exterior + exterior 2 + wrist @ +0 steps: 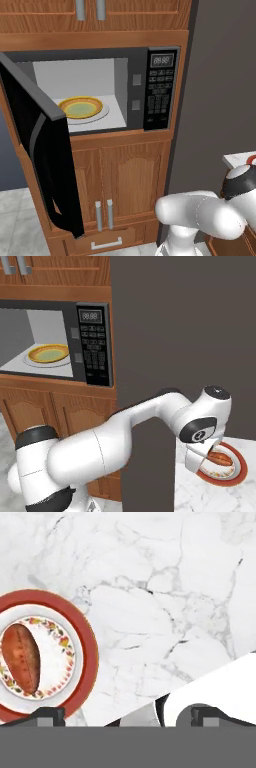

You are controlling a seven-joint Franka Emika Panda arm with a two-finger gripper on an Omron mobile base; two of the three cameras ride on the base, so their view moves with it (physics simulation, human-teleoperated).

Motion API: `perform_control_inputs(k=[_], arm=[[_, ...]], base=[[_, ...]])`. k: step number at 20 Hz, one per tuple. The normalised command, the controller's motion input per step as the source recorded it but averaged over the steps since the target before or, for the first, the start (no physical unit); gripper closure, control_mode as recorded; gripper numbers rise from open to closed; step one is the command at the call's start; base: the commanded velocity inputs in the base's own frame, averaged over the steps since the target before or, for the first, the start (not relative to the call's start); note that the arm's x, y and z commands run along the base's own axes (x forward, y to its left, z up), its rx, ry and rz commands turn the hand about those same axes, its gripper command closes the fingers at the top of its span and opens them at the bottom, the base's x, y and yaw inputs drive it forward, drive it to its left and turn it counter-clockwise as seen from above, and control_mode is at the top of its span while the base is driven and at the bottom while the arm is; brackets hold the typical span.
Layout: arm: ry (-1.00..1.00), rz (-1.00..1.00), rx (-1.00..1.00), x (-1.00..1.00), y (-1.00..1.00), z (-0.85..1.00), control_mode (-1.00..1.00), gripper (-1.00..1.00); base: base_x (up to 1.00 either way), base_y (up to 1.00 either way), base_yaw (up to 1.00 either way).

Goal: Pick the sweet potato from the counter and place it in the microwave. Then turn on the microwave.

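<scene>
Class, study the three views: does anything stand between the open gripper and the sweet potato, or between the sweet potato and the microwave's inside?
Nothing visible does. The gripper hangs open above the counter, beside the sweet potato lying uncovered on its red-rimmed plate. The microwave door stands open; inside lies a yellow plate.

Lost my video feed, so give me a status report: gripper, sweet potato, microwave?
Gripper open, empty, above the counter. Sweet potato lies on a red-rimmed plate, off to one side of the fingers. Microwave door open, yellow plate inside.
</scene>
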Motion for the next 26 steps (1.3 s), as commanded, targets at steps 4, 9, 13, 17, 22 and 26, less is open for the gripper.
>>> perform_control_inputs(k=[4, 9, 13, 17, 22, 26], arm=[[0.01, 0.0, 0.13, 0.21, -0.18, -0.36, -1.0, -1.0], [0.0, 0.0, 0.05, 0.21, -0.02, -0.33, -1.0, -1.0], [0.0, 0.0, 0.0, 0.27, 0.0, -0.25, -1.0, -1.0], [0.0, 0.0, 0.0, 0.23, -0.03, -0.23, -1.0, -1.0], [0.0, -0.01, 0.0, 0.08, -0.14, -0.2, -1.0, -1.0], [-0.04, 0.0, 0.0, 0.01, -0.18, -0.14, -1.0, -1.0]], base=[[0.0, 0.0, 0.0], [0.0, 0.0, 0.0], [0.0, 0.0, 0.0], [0.0, 0.0, 0.0], [0.0, 0.0, 0.0], [0.0, 0.0, 0.0]])
